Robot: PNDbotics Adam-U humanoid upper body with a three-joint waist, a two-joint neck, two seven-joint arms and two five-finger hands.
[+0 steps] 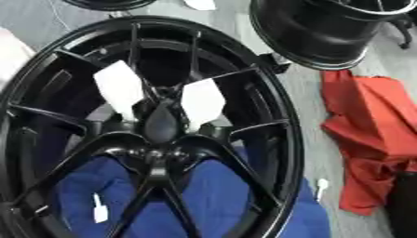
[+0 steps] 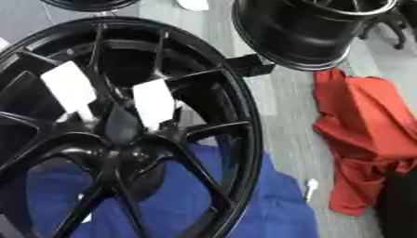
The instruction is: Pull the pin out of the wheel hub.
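A large black wheel (image 1: 269, 93) with thin spokes fills the left and middle of both views, lying tilted over a blue cloth (image 1: 211, 195). Its hub (image 1: 161, 139) is where the spokes meet, and a dark oval piece (image 1: 163, 122) stands just above the centre. I cannot make out a pin in the hub. Two white tags (image 1: 120, 88) (image 1: 202, 100) show between the upper spokes. A dark shape at the lower right edge is something by the red cloth, well away from the hub. My hands show in neither view.
A second black wheel (image 1: 326, 32) stands at the top right, and part of a third (image 1: 106, 3) shows at the top left. A crumpled red cloth (image 1: 366, 135) lies on the grey floor to the right. Small white pieces lie at the wheel's right (image 1: 322, 187) and between the lower spokes (image 1: 99, 210).
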